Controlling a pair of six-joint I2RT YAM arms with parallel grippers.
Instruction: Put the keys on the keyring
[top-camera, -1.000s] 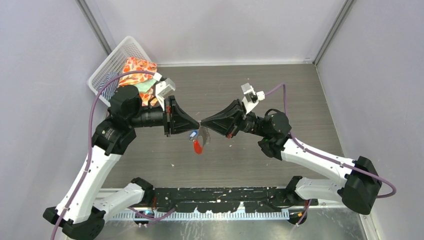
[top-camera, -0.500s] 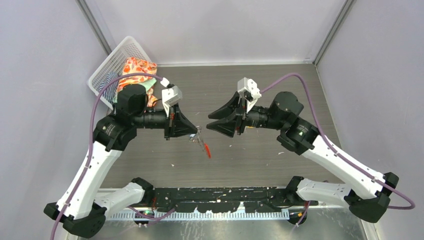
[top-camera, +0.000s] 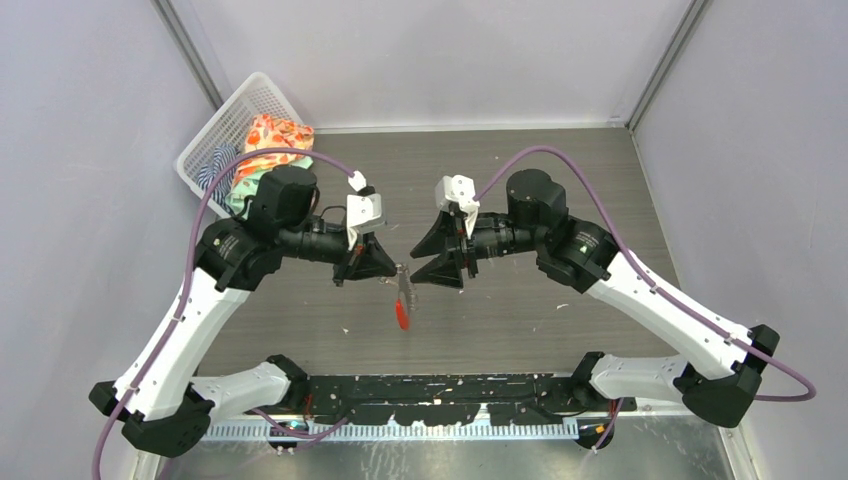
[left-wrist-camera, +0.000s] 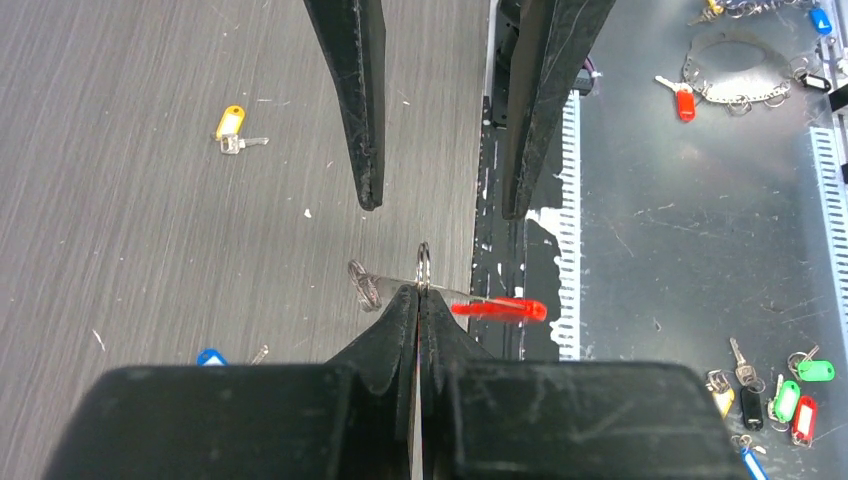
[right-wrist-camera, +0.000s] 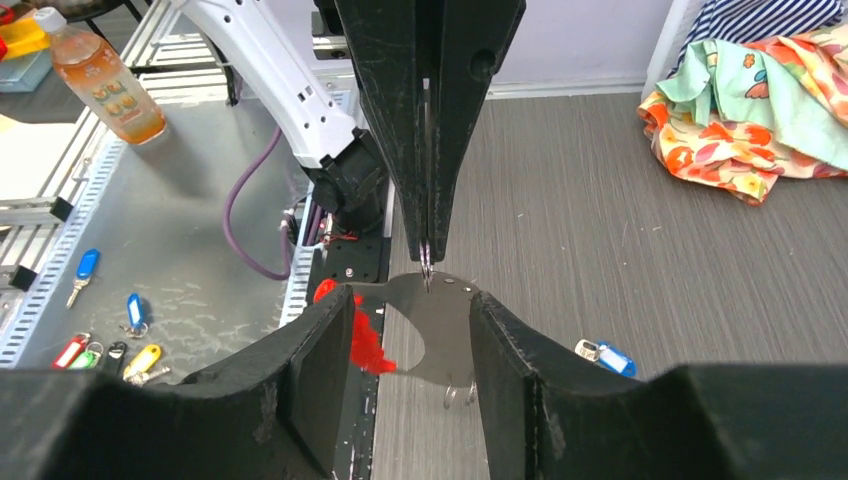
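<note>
Both arms reach inward, tips facing: left fingers clamped on keyring above tabletop, right fingers spread, apparently clear of it; yellow key, blue key lie loose.

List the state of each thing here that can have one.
left gripper, shut on the keyring
right gripper, open, fingers short of the keyring
keyring, held off the table, red tag dangling
yellow key, loose on the table
blue key, loose on the table
basket, holding crumpled cloth
</note>
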